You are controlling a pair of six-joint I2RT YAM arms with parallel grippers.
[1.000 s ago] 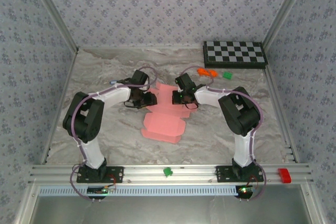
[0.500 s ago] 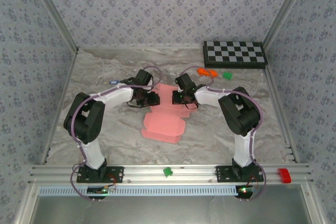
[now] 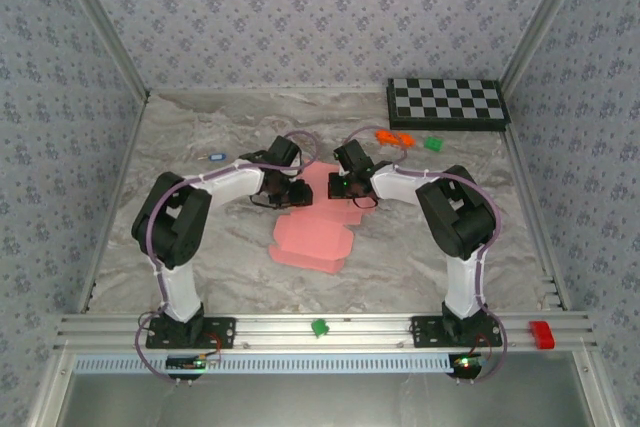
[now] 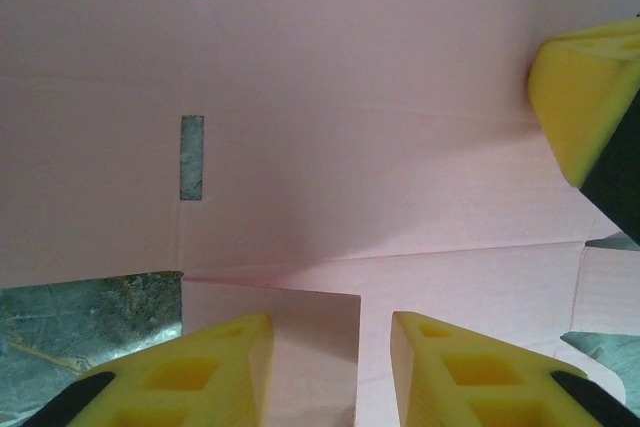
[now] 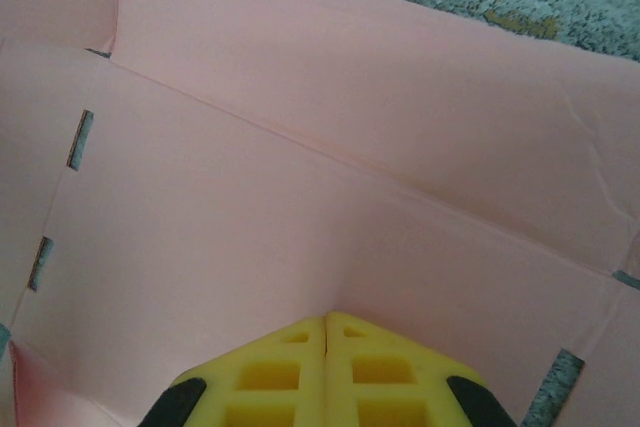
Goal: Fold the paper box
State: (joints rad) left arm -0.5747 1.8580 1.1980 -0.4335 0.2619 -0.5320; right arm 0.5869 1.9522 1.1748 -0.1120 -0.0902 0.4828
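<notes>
Paper box (image 3: 312, 232) lies as a flat die-cut sheet at the middle of the tabletop (image 3: 200, 147), between the two arms. We find the left gripper (image 4: 330, 347) low over its left part, jaws apart. A small flap (image 4: 310, 347) sits in the gap beside one finger, and we see no pinch on it. The right gripper (image 5: 326, 332) has its jaws closed together with nothing between them, tips down on a central panel. We judge that they pin the sheet.

Handling, in our judgement: the card is thin and light. It is stiff across each panel and yields readily along the scored creases. It is likely to slide on the smooth tabletop unless held down, and a hard pinch would dent it. We recommend taking a flap by its free edge, clear of the slots (image 4: 191, 157), while the closed jaws hold the base panel.
</notes>
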